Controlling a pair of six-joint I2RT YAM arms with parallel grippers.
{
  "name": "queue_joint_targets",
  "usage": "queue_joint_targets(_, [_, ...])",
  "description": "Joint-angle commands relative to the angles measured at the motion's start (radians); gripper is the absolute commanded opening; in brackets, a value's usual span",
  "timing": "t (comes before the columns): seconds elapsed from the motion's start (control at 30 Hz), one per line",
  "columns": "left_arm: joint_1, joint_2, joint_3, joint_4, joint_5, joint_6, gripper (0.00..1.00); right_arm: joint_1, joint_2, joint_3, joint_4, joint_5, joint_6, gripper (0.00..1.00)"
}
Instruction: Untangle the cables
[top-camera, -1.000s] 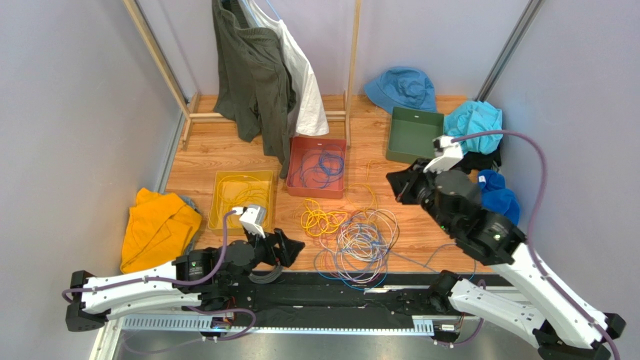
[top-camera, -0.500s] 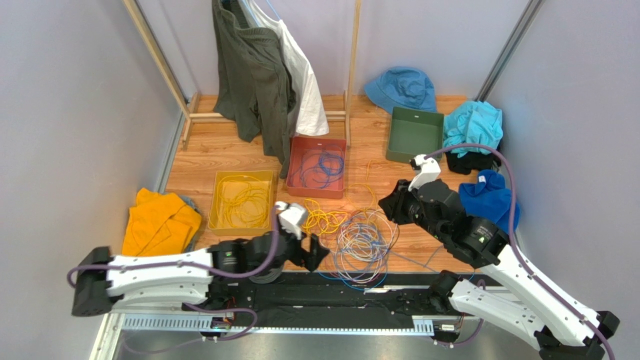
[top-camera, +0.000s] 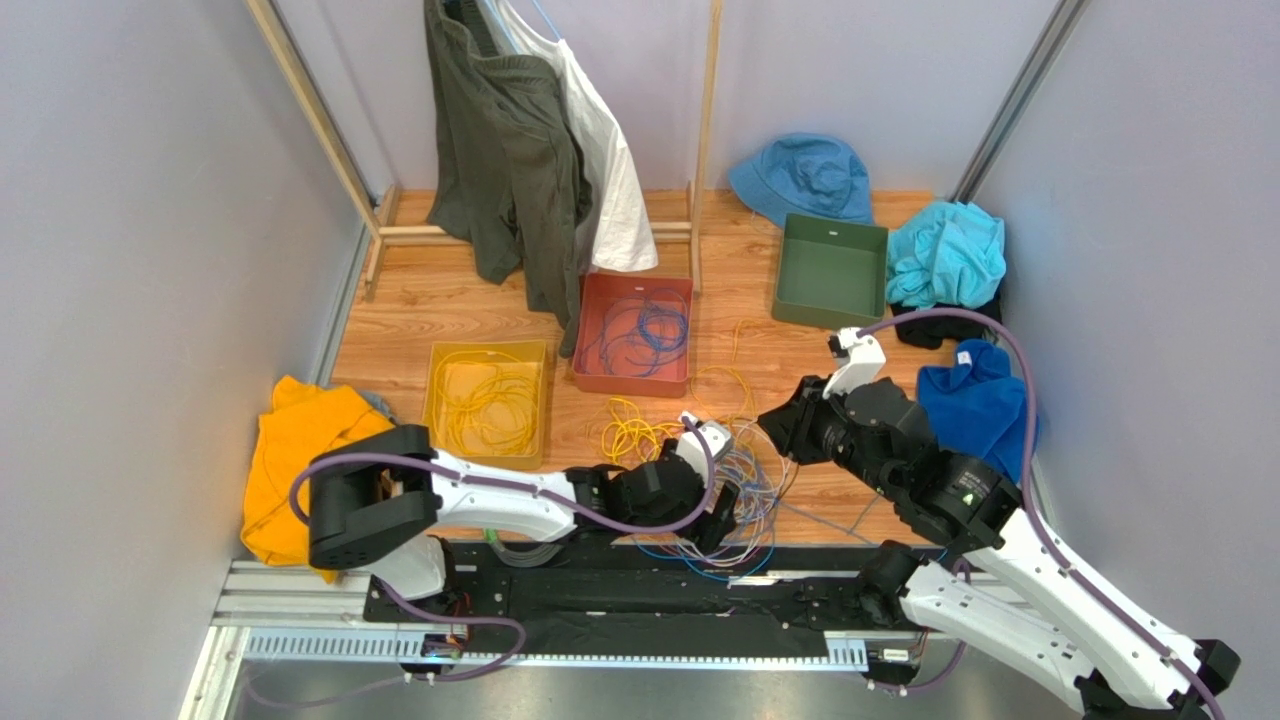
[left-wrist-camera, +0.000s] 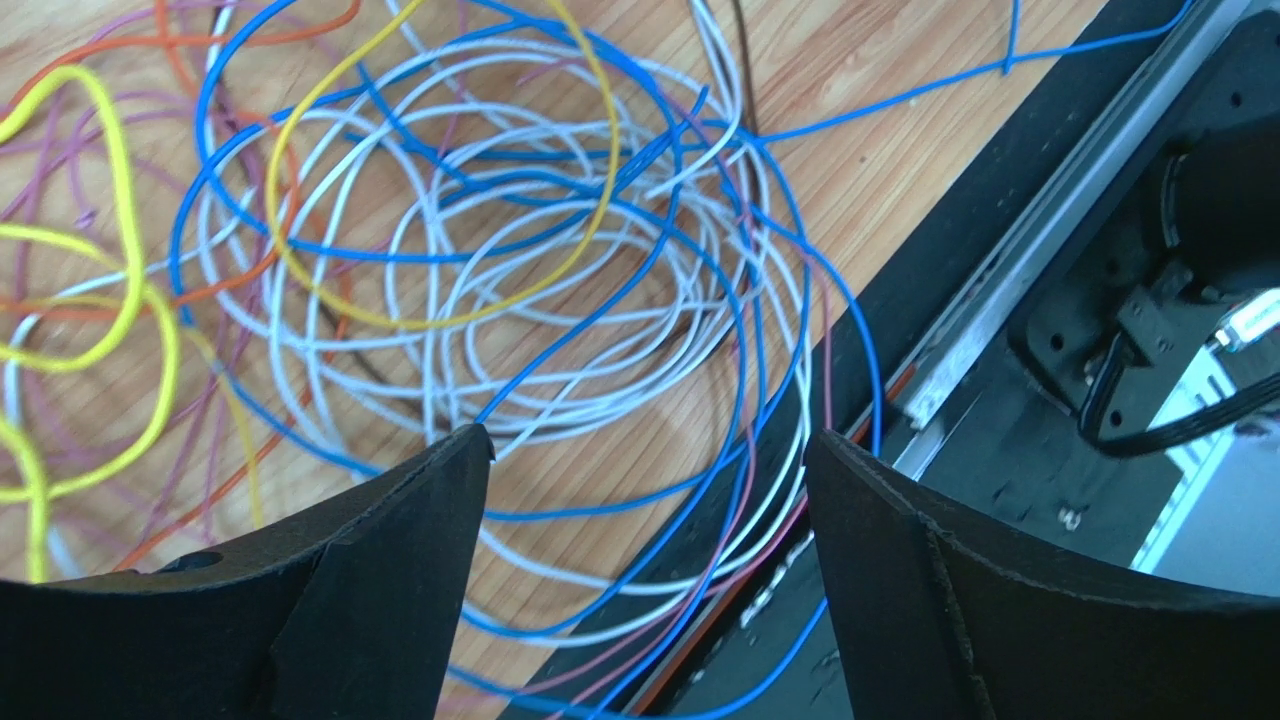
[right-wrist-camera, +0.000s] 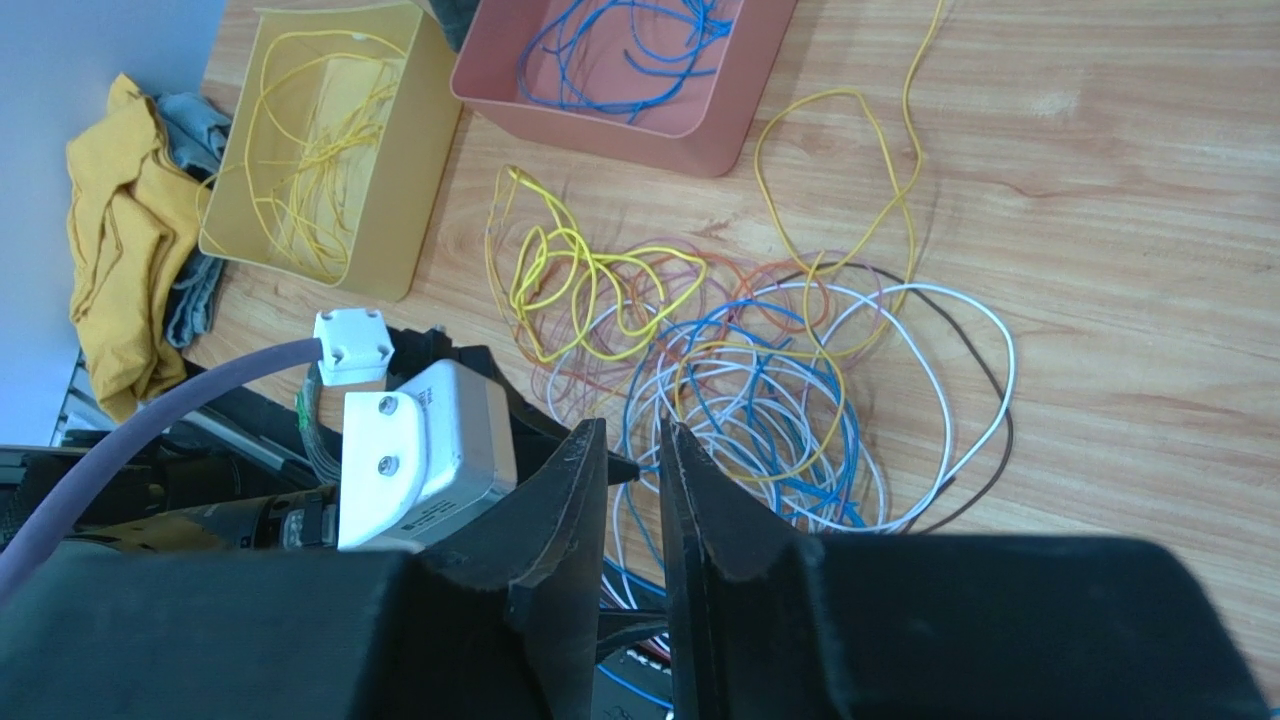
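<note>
A tangle of white, blue, yellow, purple and orange cables (top-camera: 739, 468) lies on the wooden table near its front edge. It also shows in the left wrist view (left-wrist-camera: 511, 255) and the right wrist view (right-wrist-camera: 796, 390). A bunch of yellow cable (top-camera: 634, 437) lies at its left side. My left gripper (top-camera: 709, 507) is open wide just above the tangle's near part, with blue and white loops seen between the jaws (left-wrist-camera: 646, 443) and nothing held. My right gripper (top-camera: 781, 425) hovers at the tangle's right side, its jaws nearly closed and empty (right-wrist-camera: 634, 438).
A yellow tray (top-camera: 489, 351) holds yellow cables and a red tray (top-camera: 592, 369) holds blue ones. A green tray (top-camera: 830, 311) stands at the back right. Clothes lie around: yellow (top-camera: 308, 450), blue (top-camera: 977, 398), teal (top-camera: 947, 248). Garments (top-camera: 511, 135) hang at the back. A black rail (top-camera: 676, 593) runs along the front edge.
My left arm has swung right from beside the yellow tray to over the tangle. My right gripper has come down and toward the near side, close to the tangle.
</note>
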Motion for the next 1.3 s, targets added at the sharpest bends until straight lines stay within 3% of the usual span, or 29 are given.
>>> queue_joint_targets(0.0, [-0.001,0.064,0.067,0.099,0.014,0.004,0.83,0.006,-0.031,-0.035,0.054,-0.035,0.019,0.23])
queue_joint_targets(0.2, [0.005,0.132,0.095,0.07,0.011,-0.048,0.75,0.007,-0.061,-0.067,0.054,-0.041,0.03,0.22])
queue_joint_targets(0.7, [0.039,0.267,0.123,0.033,-0.007,-0.117,0.66,0.007,-0.078,-0.093,0.058,-0.041,0.032,0.22])
queue_joint_targets(1.03, [0.037,0.299,0.15,-0.115,-0.06,-0.116,0.43,0.006,-0.087,-0.107,0.054,-0.031,0.032,0.22])
queue_joint_targets(1.13, [0.025,0.305,0.163,-0.189,-0.116,-0.123,0.46,0.006,-0.092,-0.113,0.054,-0.035,0.038,0.22])
queue_joint_targets(1.17, [0.022,0.308,0.17,-0.214,-0.127,-0.126,0.56,0.006,-0.093,-0.115,0.054,-0.035,0.038,0.22])
queue_joint_targets(1.27, [-0.003,0.304,0.181,-0.284,-0.19,-0.142,0.74,0.006,-0.101,-0.121,0.052,-0.034,0.042,0.22])
